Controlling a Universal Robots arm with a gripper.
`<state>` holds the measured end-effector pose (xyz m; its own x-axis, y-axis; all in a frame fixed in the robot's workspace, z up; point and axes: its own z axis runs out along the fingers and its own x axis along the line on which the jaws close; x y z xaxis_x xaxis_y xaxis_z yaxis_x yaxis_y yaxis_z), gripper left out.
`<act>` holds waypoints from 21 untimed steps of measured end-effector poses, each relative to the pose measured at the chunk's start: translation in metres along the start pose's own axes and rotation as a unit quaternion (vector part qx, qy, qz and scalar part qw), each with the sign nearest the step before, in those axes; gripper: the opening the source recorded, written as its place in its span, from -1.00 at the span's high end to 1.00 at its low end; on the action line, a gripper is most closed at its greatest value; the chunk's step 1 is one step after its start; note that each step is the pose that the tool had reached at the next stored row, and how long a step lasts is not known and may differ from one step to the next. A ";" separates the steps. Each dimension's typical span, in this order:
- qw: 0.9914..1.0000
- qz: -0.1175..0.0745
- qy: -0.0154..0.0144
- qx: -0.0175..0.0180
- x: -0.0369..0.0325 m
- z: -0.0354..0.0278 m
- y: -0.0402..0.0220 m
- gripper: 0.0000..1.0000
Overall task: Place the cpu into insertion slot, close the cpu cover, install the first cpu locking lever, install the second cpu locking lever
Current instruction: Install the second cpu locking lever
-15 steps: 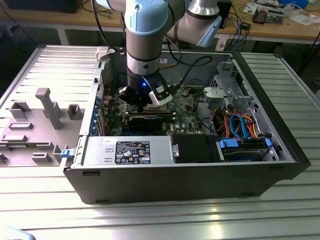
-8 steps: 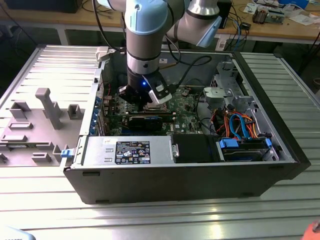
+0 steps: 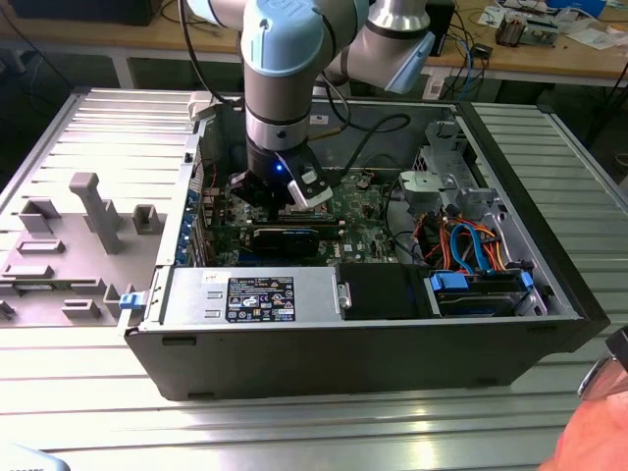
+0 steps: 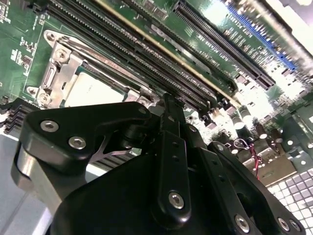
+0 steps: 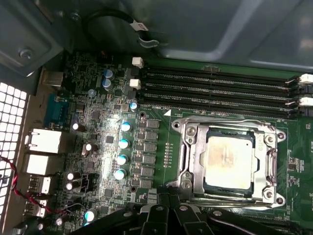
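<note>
Glare on motherboard; end effector blurred, dark.

No text, label or number can be read anywhere.

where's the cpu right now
The cpu sits in its socket on the motherboard, framed by the cpu cover, beside the long memory slots in the first wrist view.

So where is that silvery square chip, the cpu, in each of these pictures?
Exterior view: the arm and tool stand in front of that part of the motherboard; I cannot pick the cpu out.
First wrist view: the cpu sits inside the cpu cover.
Second wrist view: the cpu lies just beyond the tool's black linkage.
Shared landmark: the long black memory slots beside the socket.
</note>
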<state>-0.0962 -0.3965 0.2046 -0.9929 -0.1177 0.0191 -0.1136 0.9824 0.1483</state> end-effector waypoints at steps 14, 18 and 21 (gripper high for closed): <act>1.000 -0.001 0.000 -0.002 -0.0022 -0.0045 0.0050 0.79; 1.000 -0.001 0.000 -0.002 -0.0029 -0.0065 0.0088 0.79; 1.000 -0.001 0.000 -0.002 -0.0025 -0.0241 0.0115 0.79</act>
<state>-0.0942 -0.3885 0.2301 -0.9925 -0.1204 0.0186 -0.1162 0.9814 0.1525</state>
